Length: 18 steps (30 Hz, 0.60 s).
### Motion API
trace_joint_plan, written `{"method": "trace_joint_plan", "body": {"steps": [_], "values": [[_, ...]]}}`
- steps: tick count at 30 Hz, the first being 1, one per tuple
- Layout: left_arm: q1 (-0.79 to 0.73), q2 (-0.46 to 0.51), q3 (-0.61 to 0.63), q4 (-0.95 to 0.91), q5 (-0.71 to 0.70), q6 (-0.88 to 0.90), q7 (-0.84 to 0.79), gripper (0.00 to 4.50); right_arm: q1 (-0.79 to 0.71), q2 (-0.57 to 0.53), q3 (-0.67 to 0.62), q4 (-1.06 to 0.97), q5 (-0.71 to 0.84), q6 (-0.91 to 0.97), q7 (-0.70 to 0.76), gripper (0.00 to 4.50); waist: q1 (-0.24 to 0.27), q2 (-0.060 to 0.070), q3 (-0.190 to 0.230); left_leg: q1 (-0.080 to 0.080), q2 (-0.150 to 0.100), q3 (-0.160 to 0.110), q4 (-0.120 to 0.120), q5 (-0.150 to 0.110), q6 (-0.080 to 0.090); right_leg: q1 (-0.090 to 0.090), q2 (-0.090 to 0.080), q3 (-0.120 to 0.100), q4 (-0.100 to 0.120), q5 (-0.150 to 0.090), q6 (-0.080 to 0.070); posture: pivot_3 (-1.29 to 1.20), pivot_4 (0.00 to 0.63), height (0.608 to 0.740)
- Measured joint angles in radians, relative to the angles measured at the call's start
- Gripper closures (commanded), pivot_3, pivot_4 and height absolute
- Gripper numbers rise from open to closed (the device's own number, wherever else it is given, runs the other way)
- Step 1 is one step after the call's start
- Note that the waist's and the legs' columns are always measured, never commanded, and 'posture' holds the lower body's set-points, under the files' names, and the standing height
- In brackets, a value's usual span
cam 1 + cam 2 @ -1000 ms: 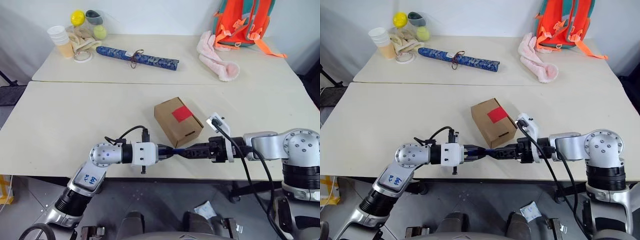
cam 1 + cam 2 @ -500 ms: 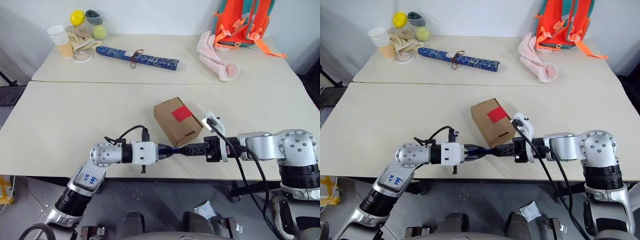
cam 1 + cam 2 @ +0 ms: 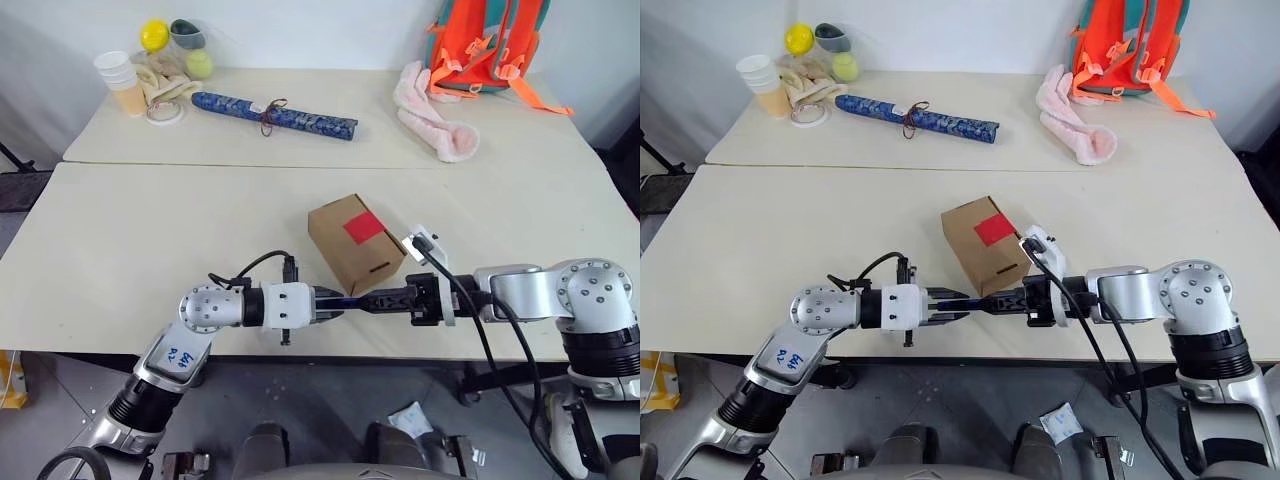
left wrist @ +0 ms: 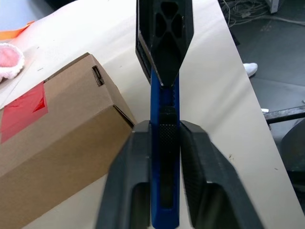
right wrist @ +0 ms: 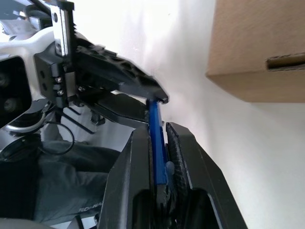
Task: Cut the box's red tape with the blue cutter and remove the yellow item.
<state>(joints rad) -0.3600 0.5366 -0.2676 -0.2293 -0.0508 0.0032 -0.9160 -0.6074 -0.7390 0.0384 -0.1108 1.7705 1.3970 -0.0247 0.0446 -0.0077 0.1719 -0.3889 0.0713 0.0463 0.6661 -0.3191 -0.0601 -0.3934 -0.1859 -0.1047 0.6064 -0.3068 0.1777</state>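
- 2 grippers meet tip to tip low over the near edge of the table, with the blue cutter stretched between them.
- Right gripper: its 2 black fingers are pressed onto 1 end of the blue cutter, clamping it, as its own wrist view shows.
- Left gripper: its fingers flank the other end of the cutter with a thin gap on each side; they look loosened, and whether they grip it cannot be told.
- Seen from the head, the cutter runs roughly level from the left gripper's tips to the right gripper's tips, in line with both.
- The box sits on the table just beyond the 2 fingertips, on the far side of the cutter, near it but apart from it.
- Its end flap with the slot faces the grippers; the nearest corner of the box is just beside the left gripper's fingers in the left wrist view.
- The red tape lies on the box's top face, farther from the grippers than the slotted end, intact and uncut.
- The box's lid is shut.
- Well beyond both grippers, on the far table: a patterned blue roll, a stack of paper cups, a pink cloth and an orange backpack.
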Motion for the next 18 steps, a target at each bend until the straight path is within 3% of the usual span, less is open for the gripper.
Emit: {"method": "trace_joint_plan", "body": {"steps": [2, 5, 10, 13, 18], "values": [[0.018, 0.013, 0.033, -0.029, -0.042, 0.033, -0.005, 1.91, 0.0, -0.036, 0.003, 0.0, 0.033, -0.001, 0.026, 4.36, -0.001, 0.0, 0.0, 0.0, 0.0, 0.0, 0.0, 0.0, 0.0, 0.0, 0.0, 0.0, 0.0, 0.0, 0.0, 0.0, 0.15, 0.74], [0.098, 0.071, 0.138, -0.131, -0.235, 0.178, -0.049, 1.86, 0.013, -0.161, -0.017, -0.017, 0.119, 0.006, 0.119, 4.36, -0.004, 0.0, 0.001, -0.001, 0.001, 0.0, -0.001, 0.0, 0.001, -0.001, 0.0, 0.0, -0.001, 0.0, 0.0, 0.0, 0.15, 0.74], [0.182, 0.199, 0.333, -0.204, -0.481, 0.392, -0.093, 1.86, 0.126, -0.383, -0.184, -0.068, 0.175, 0.041, 0.375, 4.36, 0.007, 0.0, 0.001, -0.001, 0.001, 0.0, 0.0, -0.001, 0.002, 0.0, 0.0, 0.0, -0.003, 0.0, 0.0, 0.0, 0.15, 0.74], [0.187, 0.221, 0.422, -0.169, -0.571, 0.479, -0.089, 2.46, 0.237, -0.488, -0.333, -0.082, 0.101, 0.094, 0.504, 4.36, 0.011, 0.0, 0.001, -0.001, 0.001, 0.0, 0.001, -0.002, 0.002, 0.001, 0.0, 0.0, -0.003, 0.0, -0.001, 0.0, 0.15, 0.74], [0.073, 0.141, 0.412, -0.032, -0.583, 0.489, -0.061, 4.0, 0.392, -0.552, -0.491, -0.054, -0.257, 0.01, 0.738, 4.36, 0.012, -0.001, 0.001, -0.001, 0.001, 0.001, 0.002, -0.002, 0.002, 0.001, 0.0, 0.0, -0.003, 0.001, -0.001, 0.0, 0.15, 0.74]]}}
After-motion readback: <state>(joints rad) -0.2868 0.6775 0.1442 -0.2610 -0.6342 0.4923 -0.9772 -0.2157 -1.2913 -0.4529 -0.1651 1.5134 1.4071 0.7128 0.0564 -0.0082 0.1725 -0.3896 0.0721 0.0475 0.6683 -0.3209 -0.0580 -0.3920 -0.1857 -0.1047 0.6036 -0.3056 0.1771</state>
